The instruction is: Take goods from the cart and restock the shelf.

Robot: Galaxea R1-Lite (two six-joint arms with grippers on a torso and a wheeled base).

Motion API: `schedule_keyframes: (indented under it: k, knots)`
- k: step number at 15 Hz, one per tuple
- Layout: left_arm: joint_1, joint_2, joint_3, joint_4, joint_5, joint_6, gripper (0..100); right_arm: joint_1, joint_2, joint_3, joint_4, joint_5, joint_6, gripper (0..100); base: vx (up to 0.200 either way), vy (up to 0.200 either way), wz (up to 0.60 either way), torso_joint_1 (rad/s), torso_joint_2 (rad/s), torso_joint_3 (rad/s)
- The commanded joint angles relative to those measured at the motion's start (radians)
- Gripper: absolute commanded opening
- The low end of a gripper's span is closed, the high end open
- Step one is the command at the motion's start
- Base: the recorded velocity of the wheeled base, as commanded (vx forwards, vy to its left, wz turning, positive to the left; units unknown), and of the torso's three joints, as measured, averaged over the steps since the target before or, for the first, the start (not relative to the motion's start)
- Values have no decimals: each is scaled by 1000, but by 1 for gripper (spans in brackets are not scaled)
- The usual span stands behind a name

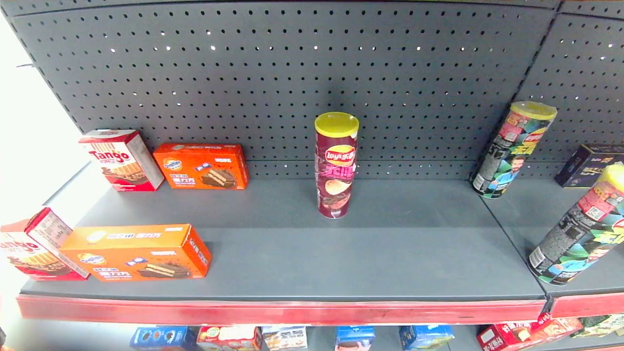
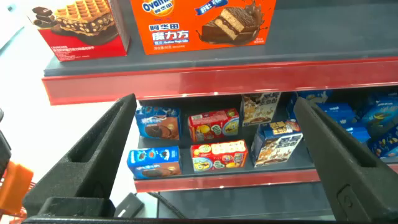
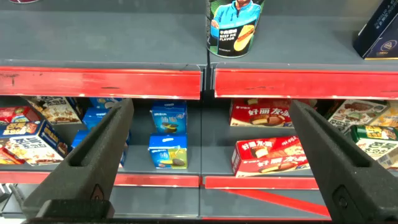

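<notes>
Beyond the left claw (image 2: pixel 214 158), spread wide and empty, snack boxes (image 2: pixel 213 124) on a lower shelf (image 2: pixel 249 178); beyond the right claw (image 3: pixel 211 162), equally wide and empty, a chip can (image 3: pixel 235 28).

The left gripper (image 2: pixel 214 102) is made up of two matte black fingers (image 2: pixel 93 155), each shaped as a long wedge narrowed toward its tip. A rectangular recess is sunk into the upper face of one finger, and a small round hole is seen near the base of the other. An orange thing (image 2: pixel 12 183) is seen in the background beyond the recessed finger, and a thin black cable (image 2: pixel 166 204) is seen on the floor below the shelf. The right gripper (image 3: pixel 211 104) is built alike: black wedge fingers (image 3: pixel 348 168), one recess, round holes near the bases.
</notes>
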Motion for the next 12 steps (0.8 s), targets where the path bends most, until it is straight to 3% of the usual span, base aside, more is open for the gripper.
schedule_keyframes:
  k: [1, 7, 12]
  knots:
    - [0, 1, 0, 0, 0, 0, 100, 0, 1, 0, -1, 1, -1, 100, 0, 0, 0, 0, 0, 0]
    - [0, 1, 0, 0, 0, 0, 100, -2, 1, 0, -1, -2, 2, 100, 0, 0, 0, 0, 0, 0]
    - [0, 1, 0, 0, 0, 0, 100, 0, 1, 0, -1, -3, 2, 100, 0, 0, 600, 3, 3, 0]
